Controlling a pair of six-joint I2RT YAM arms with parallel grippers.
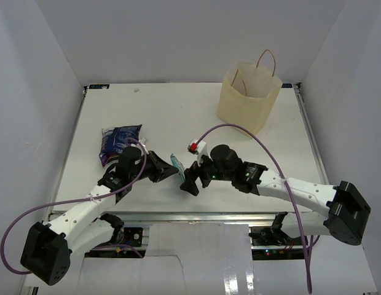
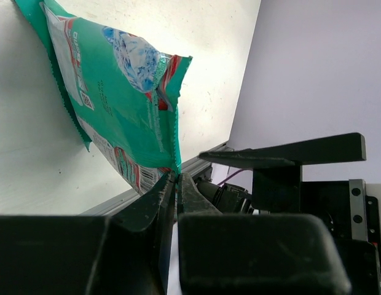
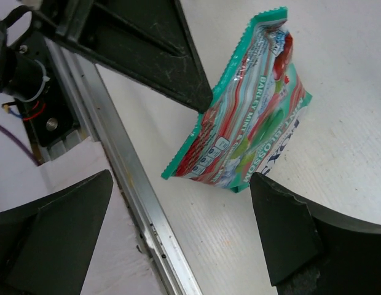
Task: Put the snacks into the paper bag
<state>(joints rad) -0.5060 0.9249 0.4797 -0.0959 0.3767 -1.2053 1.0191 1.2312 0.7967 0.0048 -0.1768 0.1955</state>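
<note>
teal candy packet: light, glossy crinkly film, probably slippery. held on edge in the air above the front of the counter, pinched at one corner by the closed left end effector. right end effector spread wide, a finger either side, not touching. best hold: a flat crimped seam. paper bag well apart, far right, inside hidden. packet a mere sliver from above.

- teal packet: glossy printed plastic film, crinkled, saw-toothed seals;
- paper bag: matt tan kraft paper;
- table: smooth matt white surface;
- edge rail: brushed bare metal, dull sheen
</note>
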